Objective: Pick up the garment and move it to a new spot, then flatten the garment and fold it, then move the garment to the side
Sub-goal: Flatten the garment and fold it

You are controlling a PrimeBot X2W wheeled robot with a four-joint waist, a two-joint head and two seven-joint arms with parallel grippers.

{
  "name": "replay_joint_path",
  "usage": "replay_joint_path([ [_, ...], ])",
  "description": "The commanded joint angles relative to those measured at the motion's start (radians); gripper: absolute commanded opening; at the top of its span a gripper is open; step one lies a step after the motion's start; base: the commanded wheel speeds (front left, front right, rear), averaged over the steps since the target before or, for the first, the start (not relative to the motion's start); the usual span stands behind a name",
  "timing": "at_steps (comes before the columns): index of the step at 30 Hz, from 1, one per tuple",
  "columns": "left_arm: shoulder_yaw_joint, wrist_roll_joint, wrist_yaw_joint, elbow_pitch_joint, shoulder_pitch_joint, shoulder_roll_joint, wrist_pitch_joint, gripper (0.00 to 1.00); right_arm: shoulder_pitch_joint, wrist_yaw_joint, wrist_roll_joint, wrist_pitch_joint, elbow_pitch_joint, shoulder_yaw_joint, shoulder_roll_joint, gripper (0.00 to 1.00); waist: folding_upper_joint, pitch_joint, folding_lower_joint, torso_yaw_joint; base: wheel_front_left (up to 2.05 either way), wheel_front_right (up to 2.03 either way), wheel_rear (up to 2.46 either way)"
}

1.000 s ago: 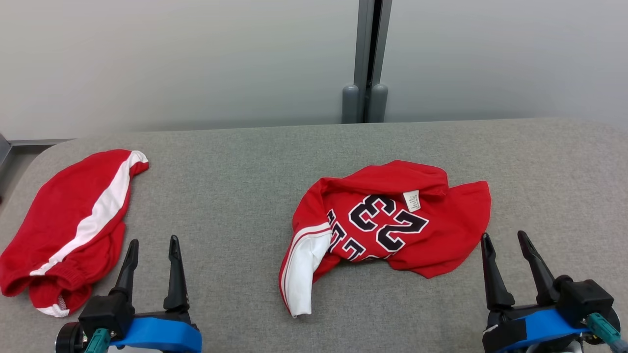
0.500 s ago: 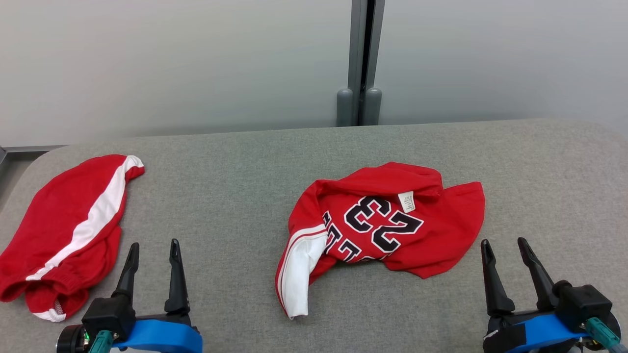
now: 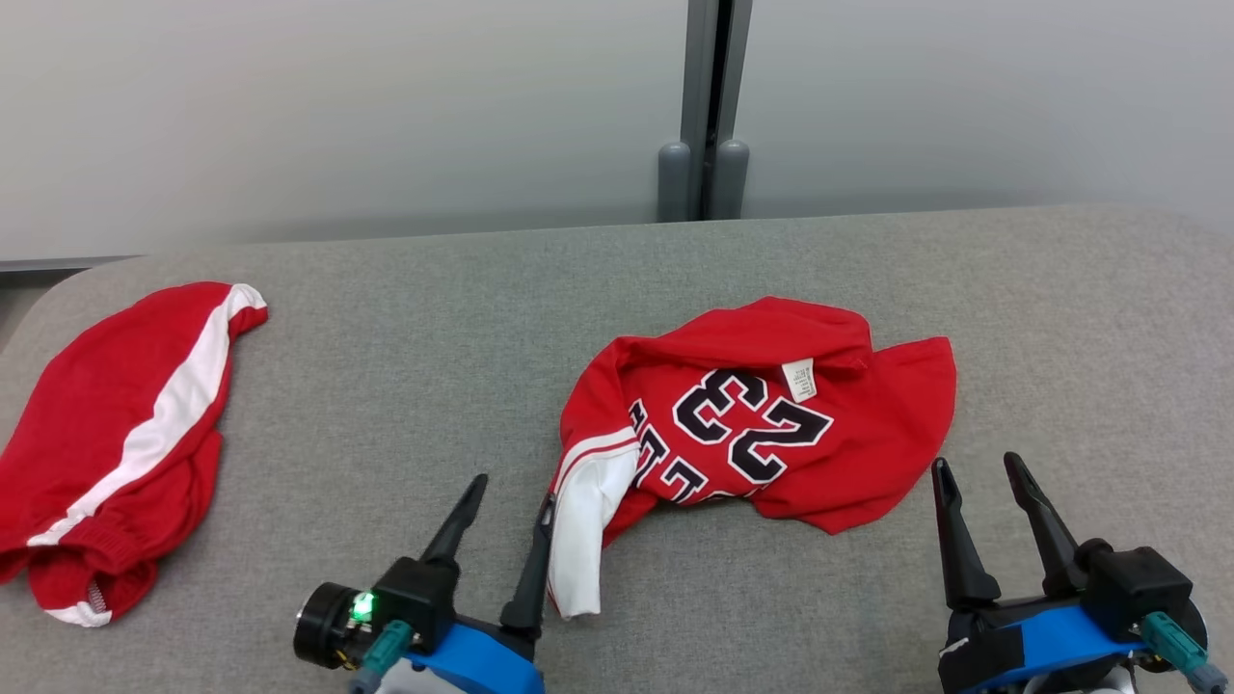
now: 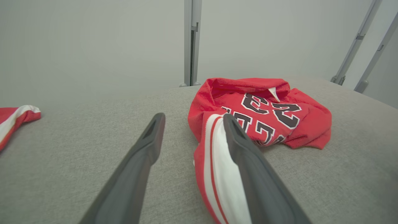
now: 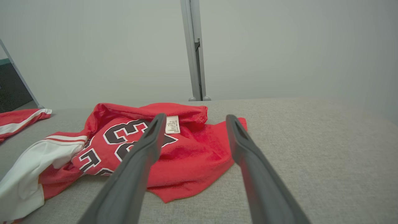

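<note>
Overall: a crumpled red garment (image 3: pixel 762 424) is seen lying on a grey padded surface (image 3: pixel 434 318), with both grippers low at the near edge.
Garment position: it is placed around the middle of the surface, a bit toward the robot's right, bunched and not flattened.
Garment detail: the number 23 is shown in dark letters with white outline, upside down in the head view; a small white tag (image 3: pixel 799 379) is seen at the folded-over far edge.
White panel: a white panel (image 3: pixel 588 520) with red stripes is stretched out toward the robot at the garment's left end.
Left gripper: the left gripper (image 3: pixel 514 490) is held with fingers spread apart, nothing between them; its right-hand finger is seen just beside the white panel's edge, and contact cannot be told.
Right gripper: the right gripper (image 3: pixel 976 462) is held with fingers spread apart and empty, just beside the garment's near right hem, not touching it.
Other cloth: red shorts (image 3: pixel 116 443) with a white stripe are laid at the far left of the surface, well apart from the garment.
Background: a grey post (image 3: pixel 709 96) is seen against a plain pale wall behind the surface.
</note>
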Motion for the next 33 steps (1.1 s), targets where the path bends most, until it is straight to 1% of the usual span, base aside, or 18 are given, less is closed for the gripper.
replay_joint_path([
  [1,-0.023,-0.003,-0.004,0.013,-0.019,-0.001,-0.005,1.00,-0.013,0.000,0.002,-0.003,-0.001,-0.001,-0.004,1.00,0.0000,0.005,0.0000,-0.004,0.00,0.00,0.00],
  [4,-0.094,-0.019,-0.006,0.053,-0.035,-0.001,-0.005,1.00,-0.021,0.000,0.004,-0.003,-0.001,-0.002,-0.004,1.00,0.0000,0.020,0.0000,-0.016,0.00,0.00,0.00],
  [8,-0.147,-0.024,-0.002,0.123,-0.060,-0.001,-0.005,1.00,-0.026,0.000,0.004,-0.003,-0.002,-0.005,-0.004,1.00,0.0000,0.039,0.0000,-0.031,0.00,0.00,0.00],
  [12,-0.155,-0.014,0.018,0.208,-0.089,-0.001,-0.005,1.00,-0.041,0.000,0.004,-0.003,-0.007,-0.004,-0.004,1.00,0.0000,0.062,0.0000,-0.043,0.00,0.00,0.00],
  [17,-0.137,-0.023,0.036,0.301,-0.144,-0.001,-0.005,1.00,-0.053,0.000,0.004,-0.003,-0.008,-0.003,-0.004,1.00,0.0000,0.079,0.0000,-0.051,0.00,0.00,0.00],
  [18,-0.130,-0.025,0.040,0.317,-0.155,-0.002,-0.005,0.75,-0.056,0.000,0.004,-0.003,-0.008,-0.003,-0.004,1.00,0.0000,0.081,0.0000,-0.052,0.00,0.00,0.00],
  [19,-0.123,-0.027,0.039,0.334,-0.166,0.001,-0.005,0.40,-0.059,0.000,0.003,-0.003,-0.008,-0.002,-0.004,1.00,0.0000,0.083,0.0000,-0.054,0.00,0.00,0.00],
  [20,-0.108,-0.035,0.035,0.346,-0.188,0.006,-0.005,0.00,-0.061,0.000,0.004,-0.003,-0.009,0.000,-0.004,1.00,0.0000,0.085,0.0000,-0.058,0.00,0.00,0.00],
  [22,-0.081,-0.046,0.036,0.329,-0.205,0.013,-0.005,0.00,-0.059,0.000,0.006,-0.003,-0.010,-0.001,-0.004,1.00,0.0000,0.085,0.0000,-0.061,0.00,0.00,0.00],
  [26,-0.026,-0.047,0.042,0.284,-0.234,0.052,-0.005,0.00,-0.051,0.000,0.008,-0.003,-0.010,-0.007,-0.004,1.00,0.0000,0.080,0.0000,-0.060,0.00,0.00,0.00],
  [33,0.065,-0.028,0.055,0.192,-0.303,0.144,-0.005,0.00,-0.041,0.000,0.011,-0.003,-0.004,-0.001,-0.004,1.00,0.0000,0.060,0.0000,-0.054,0.00,0.00,0.00],
])
